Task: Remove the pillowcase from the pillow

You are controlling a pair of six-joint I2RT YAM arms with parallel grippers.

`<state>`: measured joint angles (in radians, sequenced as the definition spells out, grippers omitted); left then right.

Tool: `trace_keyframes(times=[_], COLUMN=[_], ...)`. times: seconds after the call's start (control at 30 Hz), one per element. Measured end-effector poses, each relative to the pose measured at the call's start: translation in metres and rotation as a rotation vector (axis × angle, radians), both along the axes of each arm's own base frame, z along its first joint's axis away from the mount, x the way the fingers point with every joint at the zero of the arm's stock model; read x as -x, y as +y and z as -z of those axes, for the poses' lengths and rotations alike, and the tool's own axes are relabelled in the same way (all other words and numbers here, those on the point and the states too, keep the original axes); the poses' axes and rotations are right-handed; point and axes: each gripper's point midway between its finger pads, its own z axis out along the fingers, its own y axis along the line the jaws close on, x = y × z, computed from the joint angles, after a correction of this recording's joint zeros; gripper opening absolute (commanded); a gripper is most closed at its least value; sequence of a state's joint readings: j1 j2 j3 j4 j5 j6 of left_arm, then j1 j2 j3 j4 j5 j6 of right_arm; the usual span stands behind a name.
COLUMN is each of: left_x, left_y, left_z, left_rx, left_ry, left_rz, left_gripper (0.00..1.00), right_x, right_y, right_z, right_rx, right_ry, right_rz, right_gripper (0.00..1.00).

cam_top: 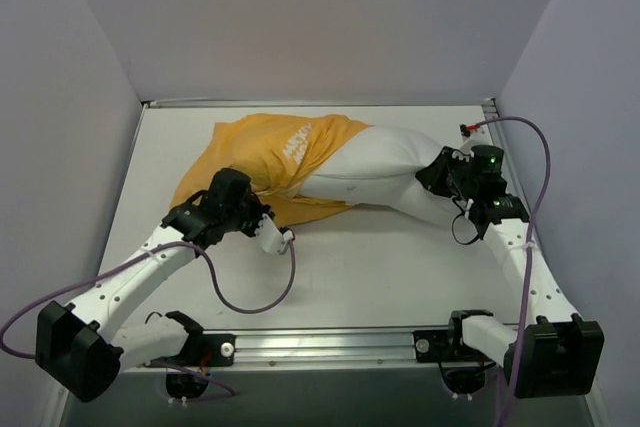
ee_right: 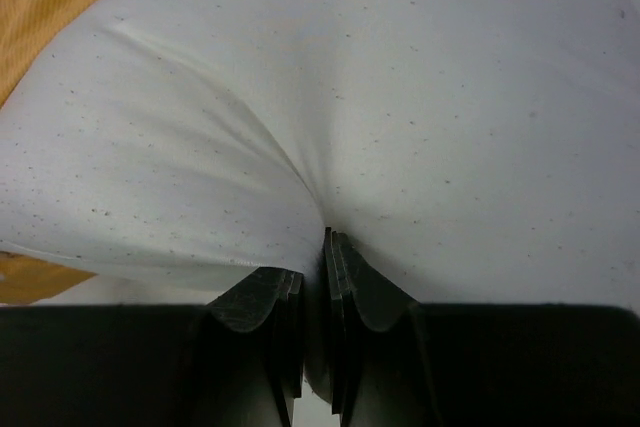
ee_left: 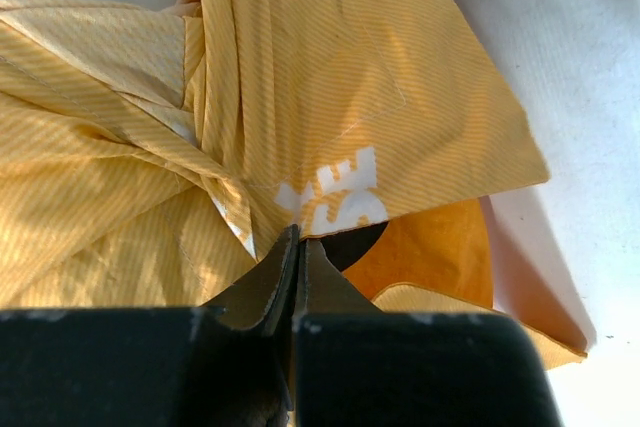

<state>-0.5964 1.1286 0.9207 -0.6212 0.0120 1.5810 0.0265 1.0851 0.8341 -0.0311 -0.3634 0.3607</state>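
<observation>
Pillowcase [cam_top: 268,153] bunched left, pillow [cam_top: 382,173] bared right

Pillowcase [ee_left: 380,97]: thin woven cloth, orange-yellow, fine striped weave, matt, creased into sharp folds; white lettering printed flat on it.
Pillow [ee_right: 450,97]: white cloth cover, matt, soft, broad smooth wrinkles, tiny dark specks all over.
Left pincer [ee_left: 297,244], right pincer [ee_right: 322,247]: dark matt fingers, hard-looking.
Bench [cam_top: 380,267]: white, smooth, matt.
Arm shells [cam_top: 130,282]: white plastic, slight sheen.
Rail [cam_top: 330,342]: bare silvery metal.
Cables [cam_top: 250,302]: purple, smooth sheath.
</observation>
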Motion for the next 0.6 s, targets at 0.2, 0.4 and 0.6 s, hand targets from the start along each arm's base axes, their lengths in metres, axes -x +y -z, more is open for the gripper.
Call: trace_keyframes(times=[0.2, 0.4, 0.6], left_x=[-0.023, 0.001, 0.035], left_y=[0.020, 0.004, -0.007], left_z=[0.003, -0.015, -0.026], left_rx=[0.009, 0.038, 0.074], left_ry=[-0.008, 0.020, 0.047], left_rz=[-0.008, 0.053, 0.096], left_gripper=[0.02, 0.02, 0.02], right_x=[0.012, 0.020, 0.064], right_y=[0.006, 0.024, 0.083], right_z=[-0.002, -0.004, -0.002], right_rx=[-0.002, 0.023, 0.037], right_ry=[0.006, -0.011, 0.018], right_rz=[-0.049, -0.111, -0.299], right_gripper=[0.00, 0.00, 0.90])
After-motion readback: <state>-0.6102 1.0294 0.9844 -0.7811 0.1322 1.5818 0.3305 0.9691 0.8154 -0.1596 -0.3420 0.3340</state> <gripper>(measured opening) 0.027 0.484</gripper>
